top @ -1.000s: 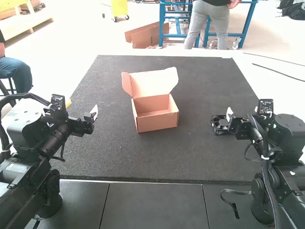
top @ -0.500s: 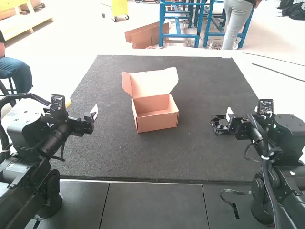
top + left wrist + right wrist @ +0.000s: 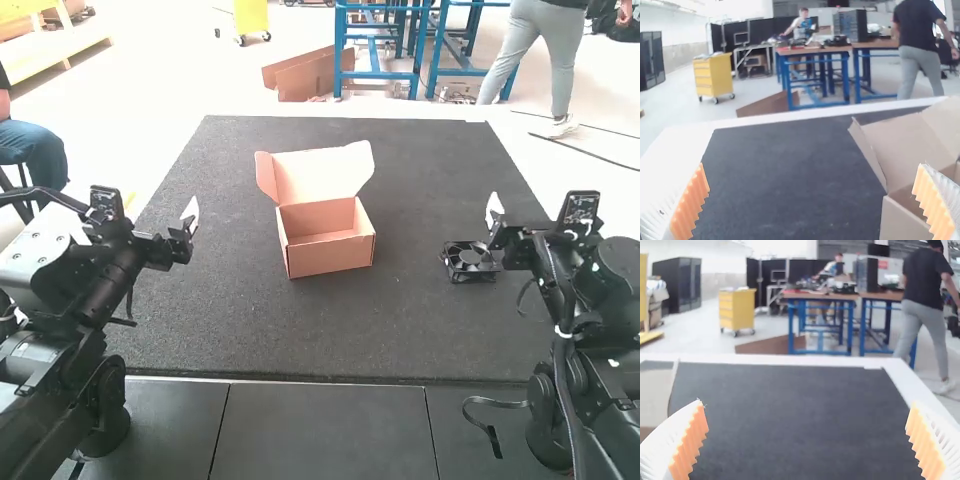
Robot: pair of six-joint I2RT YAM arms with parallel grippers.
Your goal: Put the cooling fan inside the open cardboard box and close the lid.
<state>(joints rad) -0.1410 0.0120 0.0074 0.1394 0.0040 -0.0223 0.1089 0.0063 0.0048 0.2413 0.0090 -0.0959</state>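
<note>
The cooling fan (image 3: pixel 470 262) lies flat on the black mat (image 3: pixel 400 320), at the right and well apart from the cardboard box (image 3: pixel 325 240). The right gripper (image 3: pixel 497 228) hangs high above the mat, arm stretched level, its fingers spread wide. The box sits mid-mat – lid upright at its far side, side flap out, bare cardboard walls showing inside. At the left, the left gripper (image 3: pixel 185 232) hovers level above the mat – fingers likewise apart.
</note>
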